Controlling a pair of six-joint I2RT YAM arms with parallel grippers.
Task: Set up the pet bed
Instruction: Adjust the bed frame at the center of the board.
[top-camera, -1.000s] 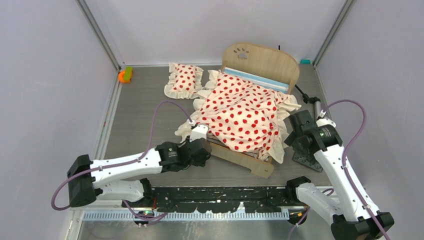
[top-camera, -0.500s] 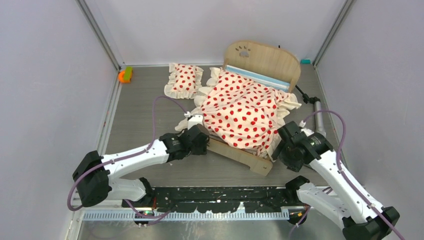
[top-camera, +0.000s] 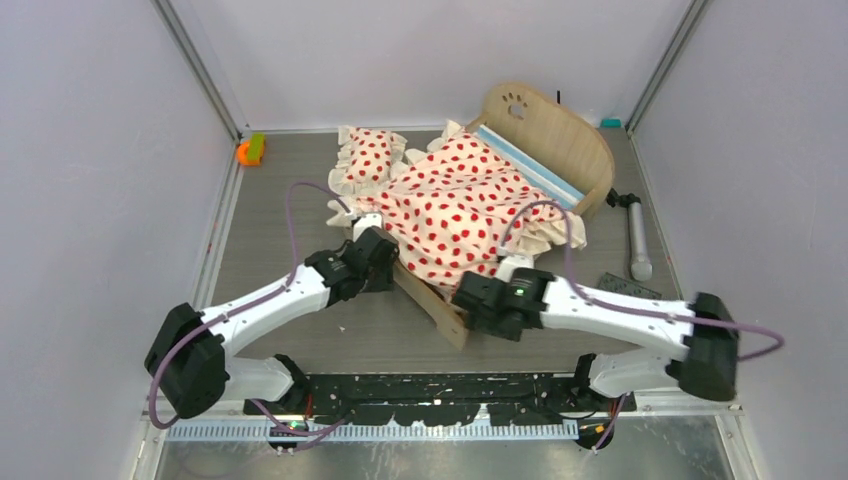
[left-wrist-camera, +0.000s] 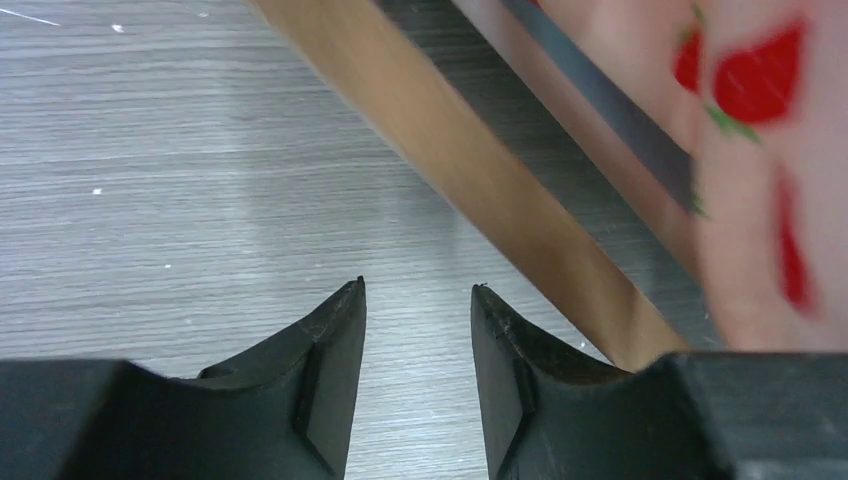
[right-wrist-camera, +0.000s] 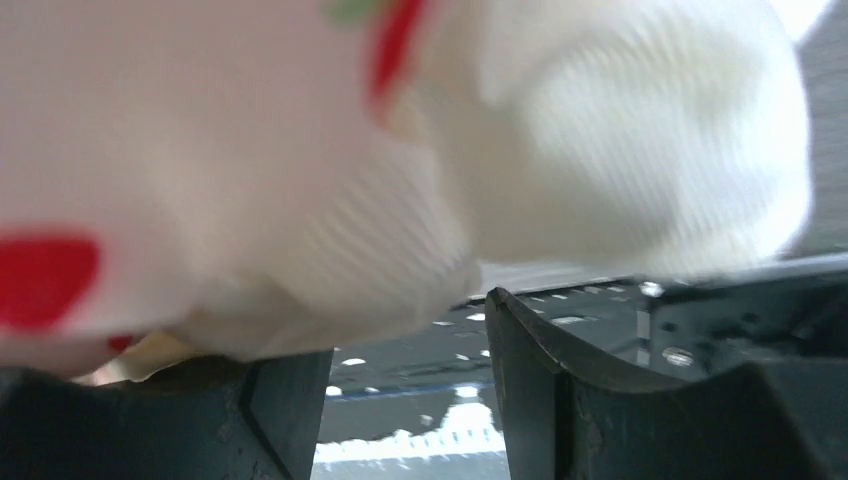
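Two grippers work at the foot of the pet bed (top-camera: 565, 140), which sits skewed mid-table, its paw-print headboard (top-camera: 515, 102) toward 1 o'clock and its footboard (top-camera: 440, 310) toward 7 o'clock. A polka-dot blanket (top-camera: 455, 205) covers the striped mattress (top-camera: 535, 172), whose blue edge shows by the headboard. A matching pillow (top-camera: 370, 155) lies just beside the bed at its 10 o'clock. The left gripper (left-wrist-camera: 418, 292) is released and empty, low over the table (left-wrist-camera: 180, 180) beside the wooden footboard. The right gripper (right-wrist-camera: 410, 325), at the bed's 6 o'clock, has its jaws apart, the blanket's ruffle (right-wrist-camera: 640, 150) draped against its fingertips.
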